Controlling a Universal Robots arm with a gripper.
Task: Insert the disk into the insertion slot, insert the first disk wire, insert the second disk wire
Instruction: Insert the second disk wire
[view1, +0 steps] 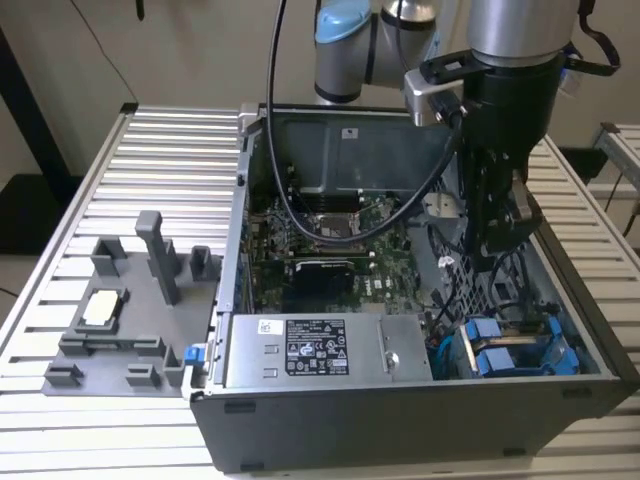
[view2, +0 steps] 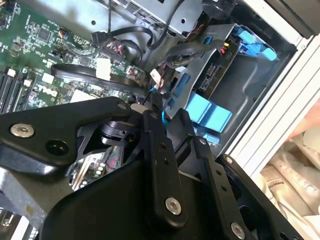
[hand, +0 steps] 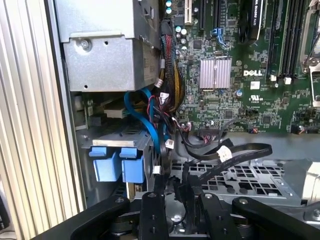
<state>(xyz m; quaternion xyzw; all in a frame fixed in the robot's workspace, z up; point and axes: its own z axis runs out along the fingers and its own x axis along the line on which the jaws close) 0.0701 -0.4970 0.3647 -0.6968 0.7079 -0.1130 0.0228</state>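
Slatted metal table (view1: 80, 180); disk (view1: 500, 358) (blue carrier, grey top) lying in insertion slot (view1: 505, 295).

The desk (view1: 120, 170) is ribbed bare aluminium with a dull sheen. On it, a fixture (view1: 130, 335) looks like matt grey plastic. The computer case (view1: 400, 425) is dark grey sheet metal, matt. The power-supply box (view1: 300, 378) is unpainted satin metal with a white paper label (view1: 315, 346). The insertion slot (hand: 240, 175) is dark perforated sheet metal, and the blue tabs (hand: 120, 167) are smooth, faintly glossy plastic. The motherboard (hand: 235, 95) is green lacquered board carrying a finned bright-metal heatsink (hand: 216, 74). The pincer (view2: 168, 122) is matt black metal with shiny screw heads (view2: 22, 131)
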